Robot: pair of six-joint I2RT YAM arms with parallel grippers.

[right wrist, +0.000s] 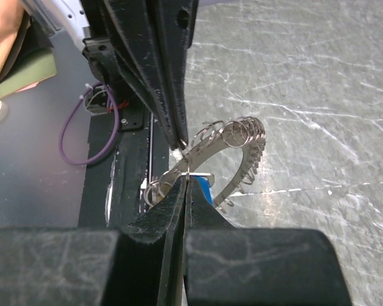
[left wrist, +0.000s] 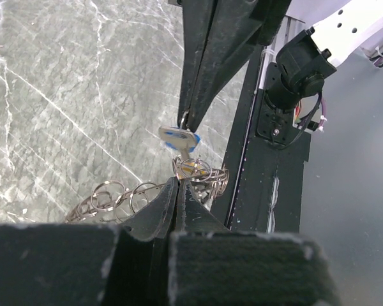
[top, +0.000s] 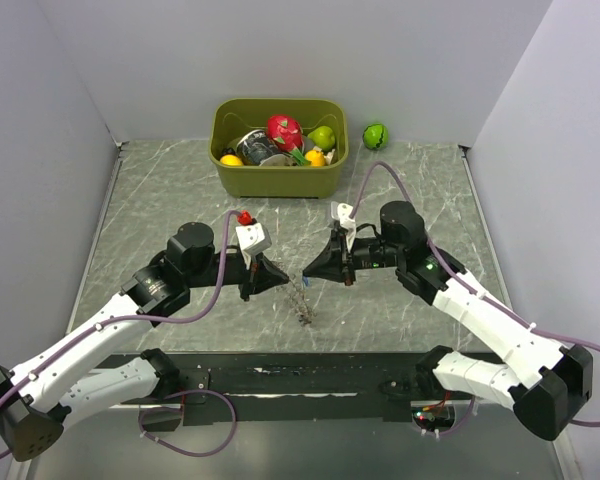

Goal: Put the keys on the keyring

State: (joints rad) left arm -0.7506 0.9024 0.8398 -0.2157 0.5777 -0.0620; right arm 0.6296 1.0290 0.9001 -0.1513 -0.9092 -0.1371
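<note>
A blue-headed key (left wrist: pixel 179 138) is held up in the right gripper, its shaft meeting the thin grey keyring (right wrist: pixel 207 150), whose loops dangle toward the bench (top: pixel 180 190).

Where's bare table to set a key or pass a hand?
Free: table left of the olive bin, and on the right, in front of the green toy fruit. Crowded: centre, left gripper and right gripper meeting at the keyring.

White arms (top: pixel 80 348), black joints (top: pixel 192 243), purple cables (top: pixel 206 301)

You have bright, even light from above in the top view; only soft shadows fall on the tabletop (top: pixel 160 200). In both wrist views the near foreground is dark and blurred, while the keyring (right wrist: pixel 239 135) glints.
</note>
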